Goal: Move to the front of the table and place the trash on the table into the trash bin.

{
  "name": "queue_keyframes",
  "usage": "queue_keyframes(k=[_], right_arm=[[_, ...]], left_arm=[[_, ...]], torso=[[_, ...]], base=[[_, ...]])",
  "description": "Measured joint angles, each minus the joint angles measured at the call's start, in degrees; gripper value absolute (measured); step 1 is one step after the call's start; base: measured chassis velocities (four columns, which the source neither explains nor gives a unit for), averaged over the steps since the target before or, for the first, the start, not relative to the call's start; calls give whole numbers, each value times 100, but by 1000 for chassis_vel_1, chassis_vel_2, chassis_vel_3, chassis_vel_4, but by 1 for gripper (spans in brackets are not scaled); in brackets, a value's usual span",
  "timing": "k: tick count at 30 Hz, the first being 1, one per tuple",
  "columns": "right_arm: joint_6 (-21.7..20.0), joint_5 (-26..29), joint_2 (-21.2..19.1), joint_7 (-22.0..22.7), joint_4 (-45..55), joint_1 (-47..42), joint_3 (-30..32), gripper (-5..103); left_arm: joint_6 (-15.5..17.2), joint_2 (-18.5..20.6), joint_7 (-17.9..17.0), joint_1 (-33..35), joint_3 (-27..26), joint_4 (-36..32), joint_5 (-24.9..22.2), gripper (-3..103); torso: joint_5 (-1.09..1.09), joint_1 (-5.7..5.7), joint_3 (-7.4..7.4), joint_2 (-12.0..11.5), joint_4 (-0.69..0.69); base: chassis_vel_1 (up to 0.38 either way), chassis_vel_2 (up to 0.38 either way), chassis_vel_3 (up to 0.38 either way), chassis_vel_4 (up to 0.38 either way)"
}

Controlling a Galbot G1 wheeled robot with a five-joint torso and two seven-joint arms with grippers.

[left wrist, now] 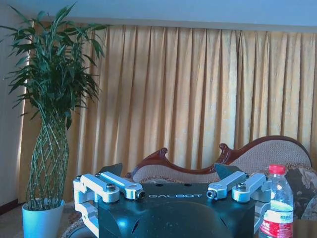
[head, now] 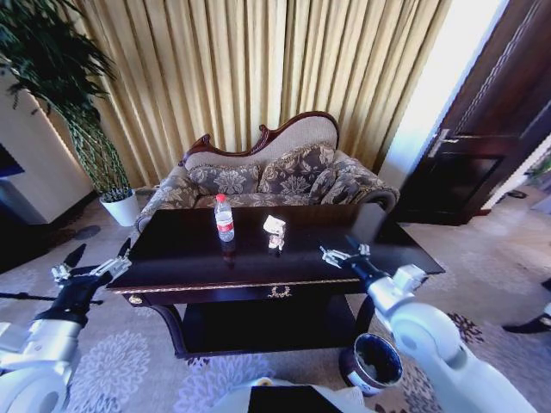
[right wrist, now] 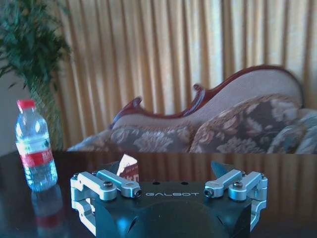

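Note:
The dark glossy table (head: 176, 251) stands right in front of me. A clear bottle with a red cap (head: 224, 218) stands upright on it near the middle, and a crumpled whitish paper piece (head: 275, 230) lies just to its right. The dark round trash bin (head: 372, 362) sits on the carpet by the table's front right leg. My left gripper (head: 99, 255) hovers open off the table's left front corner. My right gripper (head: 344, 249) is open above the table's right front part. From the right wrist I see the bottle (right wrist: 34, 147) and the paper (right wrist: 129, 167) beyond the open right gripper (right wrist: 171, 168). The left wrist view has the bottle (left wrist: 277, 206) past the open left gripper (left wrist: 168, 171).
A patterned sofa (head: 275, 176) stands behind the table against gold curtains. A tall plant in a white pot (head: 120, 206) is at the back left. A dark wooden door (head: 482, 129) is at the right. Patterned carpet surrounds the table.

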Motion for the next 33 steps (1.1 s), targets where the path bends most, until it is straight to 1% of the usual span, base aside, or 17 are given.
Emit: queue_keyframes(k=[2,3,5,8,9,11,12,13,14,16,18,19,22,26,28,32,33], right_arm=[[-2,146,-243,-104,-335,488,-377,100],[-2,146,-243,-104,-335,488,-377,100],[-2,281,-393,-152,-576,921,-783,100],[-11,328,-533,-231,-851,1557,-1418,100],[-11,328,-533,-231,-851,1557,-1418,100],[-33,330,-596,-252,-986,1968,-1777,100],[-59,352,-623,-256,-1097,2304,-2095,100],[-73,374,-626,-259,-1144,2453,-2254,100],[-73,374,-626,-259,-1144,2453,-2254,100],[-158,480,-560,-259,-1401,2967,-2781,100],[-190,546,-461,-259,-1622,3280,-3108,100],[-190,546,-461,-259,-1622,3280,-3108,100],[-229,729,-370,-280,-1930,3696,-3515,100],[-324,781,-251,-263,-2117,3946,-3691,100],[-363,801,-206,-191,-2142,3990,-3717,100],[-544,874,-109,132,-2133,4045,-3758,100],[-544,874,-109,132,-2133,4045,-3758,100]], left_arm=[[-2,-1,-1,21,-2,0,21,100],[-2,-1,-1,21,-2,0,21,100],[-2,-20,-3,31,11,0,106,100],[-1,-54,-1,60,39,0,159,100],[-1,-54,-1,60,39,0,159,100],[-1,-62,-5,80,40,0,187,100],[-1,-68,-5,94,38,0,201,100],[-1,-71,-4,98,35,0,207,100],[-1,-71,-4,98,35,0,207,100],[-3,-98,-4,112,23,0,215,100],[-5,-104,-4,119,20,0,218,100],[-5,-104,-4,119,20,0,218,100],[-7,-84,-7,112,16,0,220,100],[-8,-88,-12,110,5,0,220,100],[-9,-95,-14,114,2,0,220,100],[-17,-119,-14,114,5,0,220,100],[-17,-119,-14,114,5,0,220,100]], torso=[[-1,2,0,-1,2],[-1,2,0,-1,2],[-1,1,0,0,0],[0,-3,-2,2,-1],[0,-3,-2,2,-1],[-1,-3,-2,2,-1],[-1,-3,-2,2,0],[-2,-3,-1,1,2],[-2,-3,-1,1,2],[-1,-2,-1,1,1],[0,-2,-1,1,0],[0,-2,-1,1,0],[-1,-3,-2,1,-1],[-1,-2,-2,1,-1],[-1,-2,-1,1,0],[-1,-3,-2,1,0],[-1,-3,-2,1,0]], base=[[0,0,0,0],[0,0,0,0],[0,0,0,0],[0,0,0,0],[0,0,0,0],[0,0,0,0],[0,0,0,0],[0,0,0,0],[0,0,0,0],[0,0,0,0],[0,0,0,0],[0,0,0,0],[0,0,0,0],[0,0,0,0],[0,0,0,0],[0,0,0,0],[0,0,0,0]])
